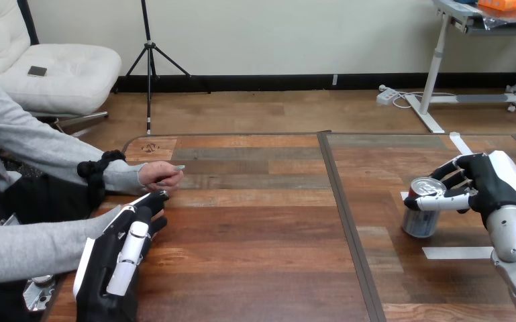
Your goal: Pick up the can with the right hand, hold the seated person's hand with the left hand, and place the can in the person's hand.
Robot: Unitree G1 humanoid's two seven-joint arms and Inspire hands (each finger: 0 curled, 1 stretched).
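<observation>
One can (420, 213) is on the worktop (262, 268) near its right edge, about midway between the near and far edges. It leans a little, and I cannot tell whether its base touches the wood. The right hand (493, 181) reaches in from the right edge and has hold of the can: its thumb lies across the can's upper side, and its fingers (457, 176) are curled round the far side at the rim.

Three pieces of white tape (456, 253) lie around the can: a strip just nearer than it, a small piece at its left, and a slanted strip beyond the hand.

Well apart, at the left edge, two of the person's hands show. The person's far hand (160, 176) rests on the wood, loosely closed. The person's near hand (157, 222) lies under the one left hand (115, 261), whose fingers (149, 204) are stretched nearly straight over it, not wrapped round it.
</observation>
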